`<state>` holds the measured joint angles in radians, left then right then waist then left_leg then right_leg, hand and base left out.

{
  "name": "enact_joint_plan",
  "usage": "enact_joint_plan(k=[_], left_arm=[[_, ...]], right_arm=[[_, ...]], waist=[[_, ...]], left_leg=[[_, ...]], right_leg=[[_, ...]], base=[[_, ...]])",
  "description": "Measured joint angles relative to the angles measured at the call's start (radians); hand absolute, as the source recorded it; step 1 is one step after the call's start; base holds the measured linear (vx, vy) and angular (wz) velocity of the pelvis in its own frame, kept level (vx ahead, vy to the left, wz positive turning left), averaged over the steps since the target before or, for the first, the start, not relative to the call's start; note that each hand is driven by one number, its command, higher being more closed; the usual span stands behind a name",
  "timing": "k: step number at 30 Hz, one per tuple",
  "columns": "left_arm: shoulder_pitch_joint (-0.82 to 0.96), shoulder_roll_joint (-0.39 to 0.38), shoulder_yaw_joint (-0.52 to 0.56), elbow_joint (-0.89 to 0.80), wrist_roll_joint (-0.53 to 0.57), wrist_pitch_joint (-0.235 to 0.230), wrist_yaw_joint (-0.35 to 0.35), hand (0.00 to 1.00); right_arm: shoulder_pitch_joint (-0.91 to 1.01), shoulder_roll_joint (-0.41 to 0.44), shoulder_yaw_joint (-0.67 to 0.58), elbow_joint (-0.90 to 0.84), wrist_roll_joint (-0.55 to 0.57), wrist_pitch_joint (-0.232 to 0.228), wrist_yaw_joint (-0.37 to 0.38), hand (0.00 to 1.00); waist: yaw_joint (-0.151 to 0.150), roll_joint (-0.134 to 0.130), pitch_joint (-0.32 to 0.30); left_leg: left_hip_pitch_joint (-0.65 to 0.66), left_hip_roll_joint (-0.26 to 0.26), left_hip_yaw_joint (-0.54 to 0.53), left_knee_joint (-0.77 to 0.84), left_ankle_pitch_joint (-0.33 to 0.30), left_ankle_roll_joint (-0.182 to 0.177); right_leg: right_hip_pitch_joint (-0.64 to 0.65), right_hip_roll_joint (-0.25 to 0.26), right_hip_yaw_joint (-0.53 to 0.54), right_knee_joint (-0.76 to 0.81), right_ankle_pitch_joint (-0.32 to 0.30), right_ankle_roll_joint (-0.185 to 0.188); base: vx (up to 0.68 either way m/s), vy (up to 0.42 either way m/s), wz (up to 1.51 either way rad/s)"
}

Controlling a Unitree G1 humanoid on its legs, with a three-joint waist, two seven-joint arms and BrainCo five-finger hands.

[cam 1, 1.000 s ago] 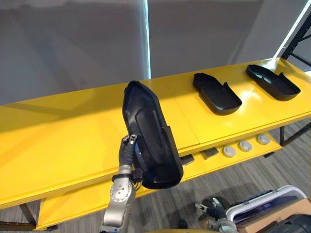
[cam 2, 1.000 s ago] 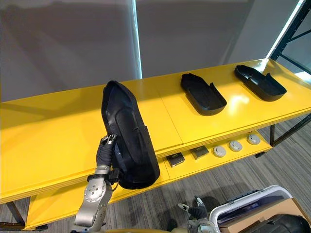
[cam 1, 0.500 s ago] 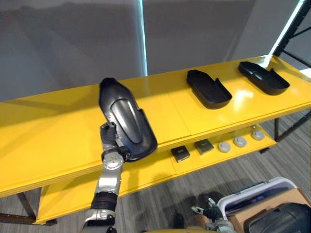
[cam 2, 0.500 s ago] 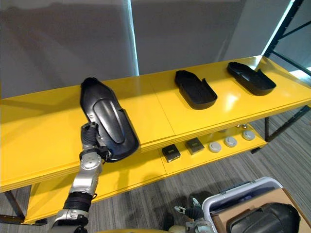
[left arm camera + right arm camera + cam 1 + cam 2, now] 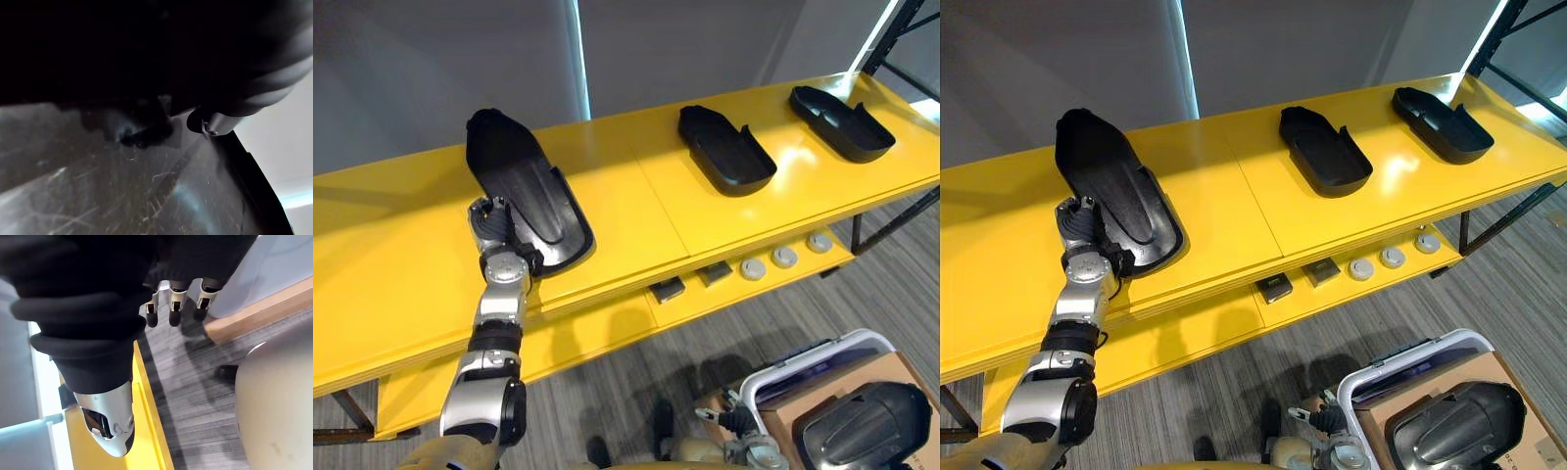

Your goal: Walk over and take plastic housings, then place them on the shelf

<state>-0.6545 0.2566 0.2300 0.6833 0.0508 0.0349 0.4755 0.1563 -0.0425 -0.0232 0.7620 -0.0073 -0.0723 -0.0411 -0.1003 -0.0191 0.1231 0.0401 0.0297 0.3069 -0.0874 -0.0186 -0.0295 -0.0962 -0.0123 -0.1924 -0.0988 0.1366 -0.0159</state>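
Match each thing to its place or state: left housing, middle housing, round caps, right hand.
1. left housing
2. middle housing
3. round caps
4. right hand

A. on the lower shelf
B. over the floor, fingers relaxed
C. on the top shelf, at the left hand
D. top shelf, lying free

Pairs: 1-C, 2-D, 3-A, 4-B

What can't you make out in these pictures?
- Eye views: whether the nearest housing rests fully on the shelf; the left hand hides its near corner.
- Left wrist view: too close and dark for detail.
- Small parts on the lower shelf: too small to identify.
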Motion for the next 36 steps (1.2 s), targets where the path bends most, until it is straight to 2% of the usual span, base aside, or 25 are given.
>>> enact_joint_plan(k=[7, 12, 18, 20, 24, 25, 30, 33, 36], left_arm=[[-0.016, 0.0, 0.001, 0.029, -0.005, -0.001, -0.016, 0.0], [-0.019, -0.003, -0.003, 0.011, -0.061, -0.002, 0.0, 0.0], [-0.012, -0.026, -0.025, -0.22, -0.084, -0.024, 0.052, 0.0], [0.022, -0.062, -0.076, -0.395, -0.087, -0.061, 0.069, 0.0], [0.154, -0.123, -0.172, -0.621, -0.048, -0.093, 0.069, 0.0], [0.209, -0.142, -0.206, -0.671, -0.024, -0.098, 0.063, 1.0], [0.48, -0.171, -0.32, -0.815, 0.155, -0.128, -0.034, 1.0], [0.596, -0.165, -0.38, -0.814, 0.241, -0.133, -0.103, 1.0], [0.64, -0.165, -0.405, -0.801, 0.311, -0.133, -0.134, 1.0]], right_arm=[[-0.001, 0.001, -0.006, 0.001, 0.006, -0.005, -0.001, 0.0], [0.001, 0.001, -0.013, 0.002, 0.006, -0.009, -0.003, 0.0], [0.0, -0.005, -0.013, 0.001, 0.008, -0.01, -0.004, 0.0], [-0.002, -0.006, -0.012, 0.007, 0.01, -0.01, -0.007, 0.0], [-0.002, -0.005, -0.012, 0.009, 0.019, -0.011, -0.009, 0.0], [-0.002, -0.005, -0.013, 0.009, 0.021, -0.012, -0.009, 0.0], [-0.001, -0.002, -0.02, 0.03, 0.036, -0.029, -0.005, 0.0], [0.001, -0.004, -0.019, 0.041, 0.035, -0.029, -0.002, 0.0], [0.001, -0.005, -0.018, 0.041, 0.032, -0.029, 0.0, 0.0]], waist=[[-0.002, 0.005, 0.004], [-0.003, 0.007, 0.005], [-0.001, 0.021, 0.014], [0.003, 0.022, 0.014], [0.004, 0.023, 0.014], [0.004, 0.025, 0.015], [0.014, 0.029, 0.015], [0.033, 0.032, 0.011], [0.035, 0.038, 0.009]], left_leg=[[0.0, -0.005, -0.005, 0.006, 0.0, 0.0], [0.002, -0.005, -0.009, 0.016, 0.0, 0.0], [0.008, -0.004, -0.025, 0.012, 0.001, -0.001], [0.01, -0.005, -0.035, 0.001, 0.005, 0.0], [0.014, -0.009, -0.038, -0.002, 0.011, 0.007], [0.019, -0.011, -0.038, -0.002, 0.01, 0.007], [0.034, -0.014, -0.046, -0.002, 0.007, 0.01], [0.048, -0.011, -0.044, -0.003, 0.003, 0.004], [0.049, -0.011, -0.039, -0.009, 0.003, 0.004]], right_leg=[[0.004, -0.007, 0.0, 0.0, 0.0, 0.0], [0.012, -0.01, 0.0, 0.0, 0.001, 0.0], [0.023, -0.009, -0.01, 0.0, 0.002, -0.001], [0.024, -0.011, -0.021, 0.0, 0.002, -0.001], [0.028, -0.015, -0.023, 0.0, 0.002, -0.001], [0.034, -0.017, -0.023, 0.0, 0.002, -0.001], [0.053, -0.022, -0.026, 0.0, 0.002, -0.001], [0.074, -0.019, -0.026, 0.0, -0.002, 0.005], [0.073, -0.02, -0.023, -0.001, -0.012, 0.02]], base=[[-0.01, 0.011, 0.02], [-0.05, 0.004, 0.02], [-0.02, 0.005, 0.06], [0.0, 0.018, 0.13], [0.01, 0.026, 0.03], [0.0, 0.04, 0.03], [-0.03, 0.032, 0.07], [-0.07, 0.008, 0.03], [-0.07, 0.002, -0.02]])
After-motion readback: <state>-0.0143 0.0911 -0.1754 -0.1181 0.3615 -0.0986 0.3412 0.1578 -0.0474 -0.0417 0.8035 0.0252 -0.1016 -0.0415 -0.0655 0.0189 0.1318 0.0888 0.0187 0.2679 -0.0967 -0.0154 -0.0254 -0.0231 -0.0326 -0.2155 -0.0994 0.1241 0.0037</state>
